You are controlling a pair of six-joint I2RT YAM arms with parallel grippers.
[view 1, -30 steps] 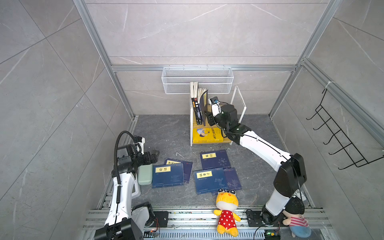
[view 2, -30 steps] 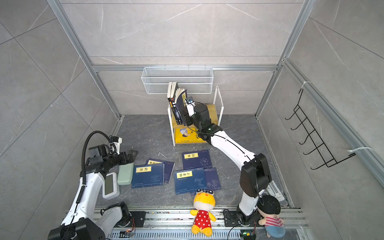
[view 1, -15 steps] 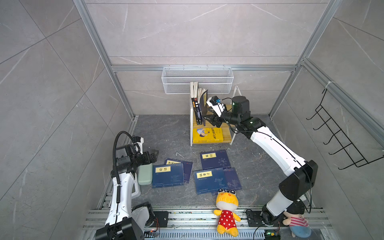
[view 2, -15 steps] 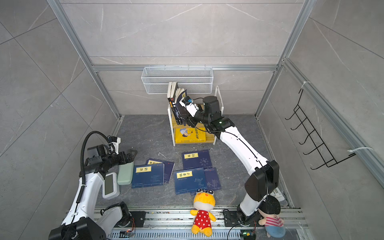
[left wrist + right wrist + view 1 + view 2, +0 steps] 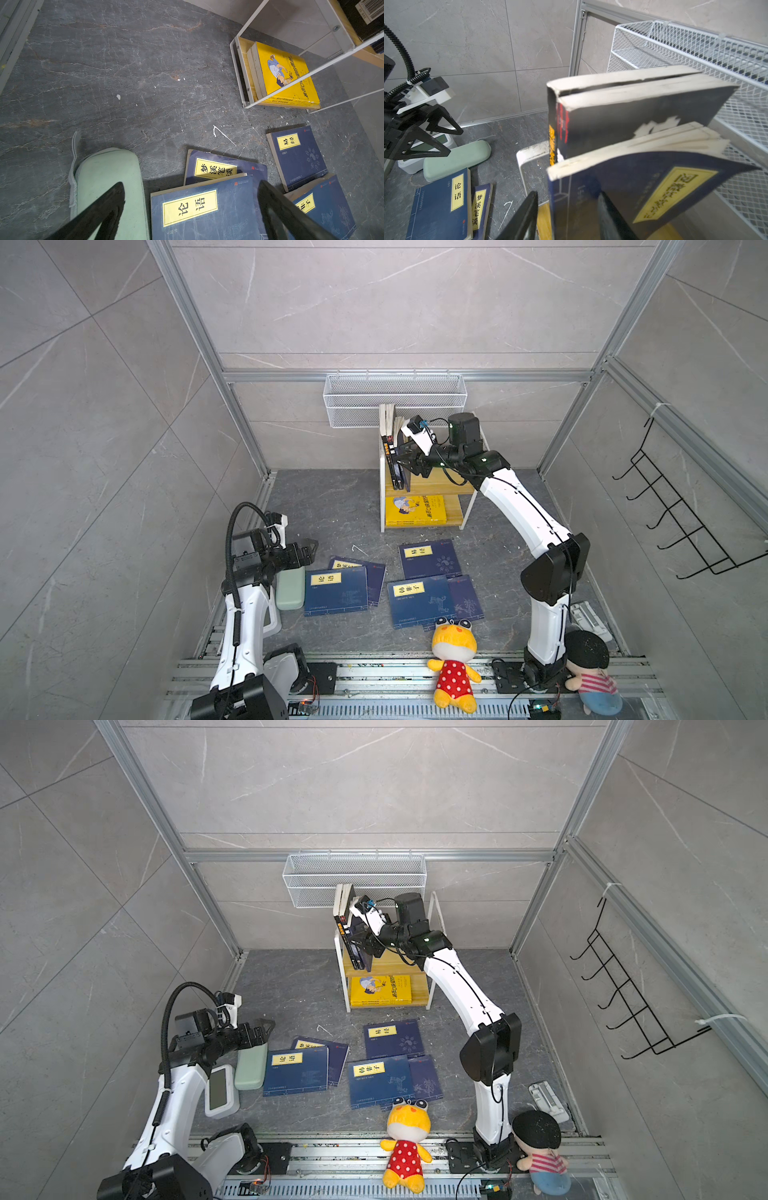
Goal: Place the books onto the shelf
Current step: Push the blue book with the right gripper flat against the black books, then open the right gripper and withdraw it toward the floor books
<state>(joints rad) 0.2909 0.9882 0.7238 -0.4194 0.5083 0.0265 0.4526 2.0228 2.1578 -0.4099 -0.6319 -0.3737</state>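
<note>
Standing a navy book (image 5: 616,178) on the upper board of the shelf (image 5: 436,488) is judged the step in hand. The right pincer (image 5: 568,199) reaches into that tier, upper centre of both top views, with one finger on either side of the book's lower part. A gap shows beside the spine-side finger. Whether the pads actually press on the cover cannot be told from the wrist view, which is blurred there. The book leans against two black books (image 5: 623,116) standing at the shelf's left end, and its pages fan open at the top. A yellow book (image 5: 415,509) lies flat on the lower board.

Recommendations:
- Seat the bottom edge fully on the board before letting go.
- Press the book flat against the black ones so it cannot tip toward the bare right half of the tier.
- Open only a little and draw the fingers straight back, since a thin paperback is likely to follow a dragging pad.

The left pincer (image 5: 191,184) hangs with jaws wide apart and empty over the table (image 5: 324,506), lower left of the top views, beside a green pouch (image 5: 289,589). Several navy books (image 5: 334,591) lie flat on the table, awaiting shelving.
</note>
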